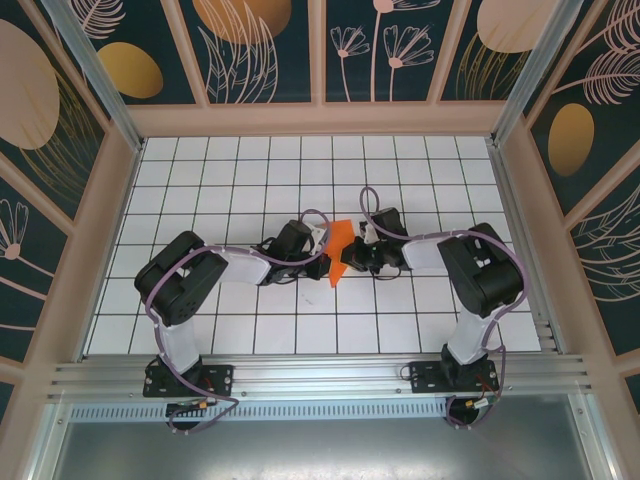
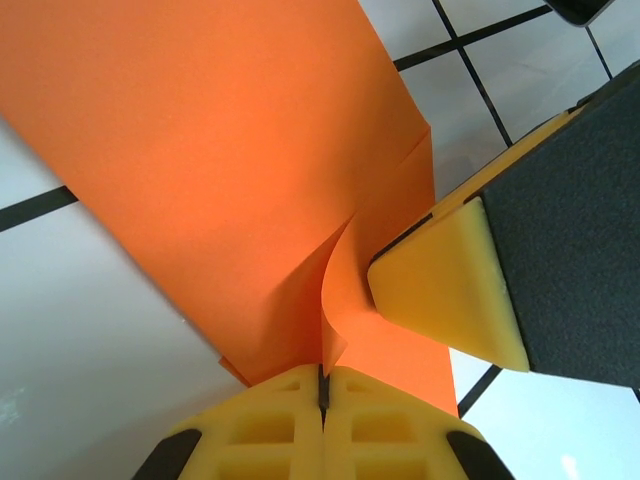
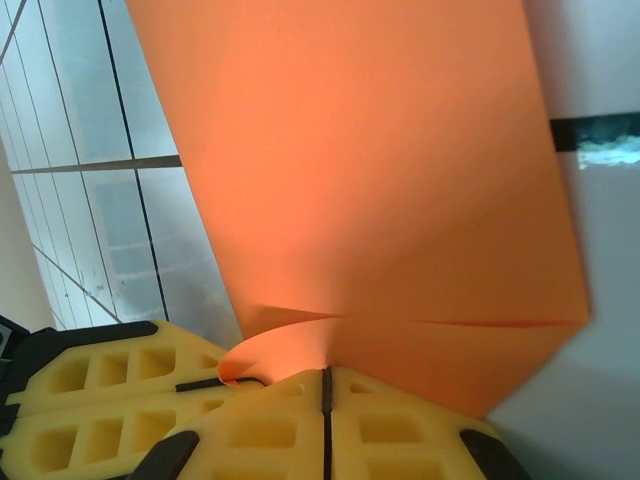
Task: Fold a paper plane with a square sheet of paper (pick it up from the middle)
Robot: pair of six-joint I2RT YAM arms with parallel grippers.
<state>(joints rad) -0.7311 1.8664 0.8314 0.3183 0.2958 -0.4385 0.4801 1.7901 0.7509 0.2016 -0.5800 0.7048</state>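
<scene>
We see both arms reaching inward to meet over the middle of the white gridded tabletop (image 1: pixel 250 180). Between them is the orange sheet of paper (image 1: pixel 341 240). From above it shows as a narrow, pointed shape lying on the tiles, its long axis running from far to near.

The left claw (image 2: pixel 322 376) is clenched on the paper. In its wrist view we see the two yellow pads pressed together with the sheet's edge pinched in the seam. The paper stretches away from the pads as a broad orange panel. A crease and a curled flap sit just above the grip.

The right claw (image 3: pixel 325 378) is pressing on the sheet, pads closed with no paper between them. Above it, in its wrist view, we see a wide flat panel and a straight fold line running to the right, with a small curl of paper to the left of the pads.

The two claws are right beside each other. One yellow fingertip of the right claw pokes in from the right of the left wrist view and touches the paper. The left claw's pads sit just to the left of the right claw's in the right wrist view.
</scene>
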